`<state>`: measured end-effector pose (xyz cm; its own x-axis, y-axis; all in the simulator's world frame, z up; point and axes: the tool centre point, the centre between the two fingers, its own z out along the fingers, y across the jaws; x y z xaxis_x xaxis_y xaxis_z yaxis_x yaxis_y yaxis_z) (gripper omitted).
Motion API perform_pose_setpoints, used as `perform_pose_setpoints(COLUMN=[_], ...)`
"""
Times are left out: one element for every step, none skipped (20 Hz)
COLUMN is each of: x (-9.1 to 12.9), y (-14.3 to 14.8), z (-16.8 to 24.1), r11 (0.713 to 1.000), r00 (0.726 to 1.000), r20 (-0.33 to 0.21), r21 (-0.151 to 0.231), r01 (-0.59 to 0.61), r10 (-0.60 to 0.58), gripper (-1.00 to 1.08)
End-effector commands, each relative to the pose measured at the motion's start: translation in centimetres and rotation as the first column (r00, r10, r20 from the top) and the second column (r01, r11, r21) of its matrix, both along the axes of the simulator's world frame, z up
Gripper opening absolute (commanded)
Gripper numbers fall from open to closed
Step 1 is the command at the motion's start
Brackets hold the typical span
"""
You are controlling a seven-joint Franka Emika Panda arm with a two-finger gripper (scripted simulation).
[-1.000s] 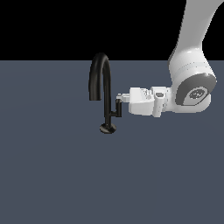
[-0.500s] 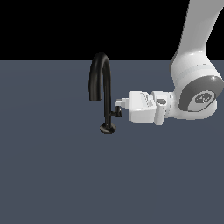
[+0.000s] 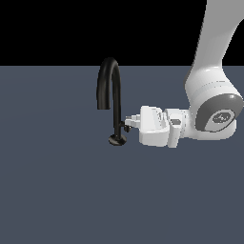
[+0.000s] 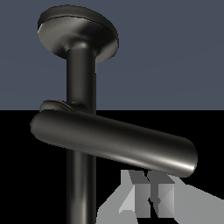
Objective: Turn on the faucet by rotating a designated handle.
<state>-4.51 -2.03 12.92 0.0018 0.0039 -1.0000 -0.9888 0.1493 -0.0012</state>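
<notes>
The black faucet [image 3: 116, 95] stands on the grey floor, with its hooked spout bending toward the exterior view's left and its round base disc [image 3: 117, 139] below. The handle [image 3: 125, 127] is a short dark lever low on the stem, on the exterior view's right side. My white gripper [image 3: 129, 121] reaches in horizontally from the exterior view's right, with its fingertips pressed against the handle. In the wrist view the handle rod [image 4: 113, 142] crosses the stem [image 4: 81, 74] at a slant, and my fingertips [image 4: 148, 197] sit together just beside it. The gripper is shut and holds nothing.
The flat grey floor [image 3: 57, 190] spreads all around the faucet. My white arm [image 3: 214, 81] rises at the exterior view's right. Nothing else shows.
My gripper has dropped lower along the stem, toward the base. The handle has swung lower with it and its rod looks shorter and more tilted.
</notes>
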Motion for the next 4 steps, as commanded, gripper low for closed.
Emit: perform_pose_setpoints(x=[-1.4,-1.7,-2.0,-2.0], y=[0.2,0.2,0.3,0.3], z=[-2.8,-3.4,-4.0,-4.0], r11=[1.000,1.000,1.000,1.000], r00=[0.999,0.999,0.999,0.999], r20=[-0.033,-0.035,-0.037,-0.037], r21=[0.001,0.001,0.001,0.001], r01=[0.002,0.001,0.001,0.001], r10=[-0.002,-0.001,-0.001,-0.001], gripper=[-1.00,-1.00,-1.00,-1.00])
